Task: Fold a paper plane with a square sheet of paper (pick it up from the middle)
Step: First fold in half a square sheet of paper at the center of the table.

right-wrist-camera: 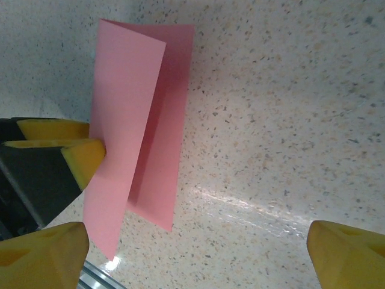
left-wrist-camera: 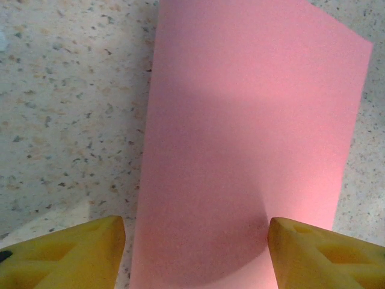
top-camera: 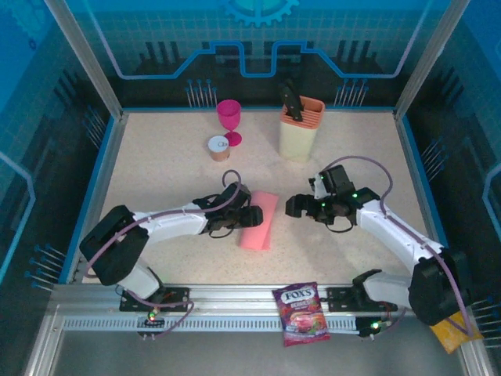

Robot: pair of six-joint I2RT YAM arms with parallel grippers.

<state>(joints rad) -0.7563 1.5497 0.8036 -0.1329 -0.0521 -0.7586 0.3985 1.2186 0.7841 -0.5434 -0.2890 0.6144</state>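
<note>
The square sheet of paper (top-camera: 261, 222) lies near the middle of the speckled table (top-camera: 172, 164), doubled over into a long salmon-pink rectangle that runs away from the arms and leans slightly to the right at its far end. The left gripper (top-camera: 249, 217) sits at the paper's left long edge, about halfway along it. From the left wrist camera its two yellow fingertips (left-wrist-camera: 72, 253) stand well apart: one is over bare table just beside the paper's edge, the other is above the pink surface, and nothing is pinched between them. From the right wrist camera the upper layer of the fold stands up off the lower one, hinged along the crease down one long side, and its free edge leans against one of the left gripper's fingers (right-wrist-camera: 84, 159). The right gripper (top-camera: 294, 206) hovers just off the paper's right side, apart from it, its jaws spread wide and empty, with only bare table between them. A purple candy bag (top-camera: 301, 313) rests on the rail at the near edge, well apart from the paper.
</note>
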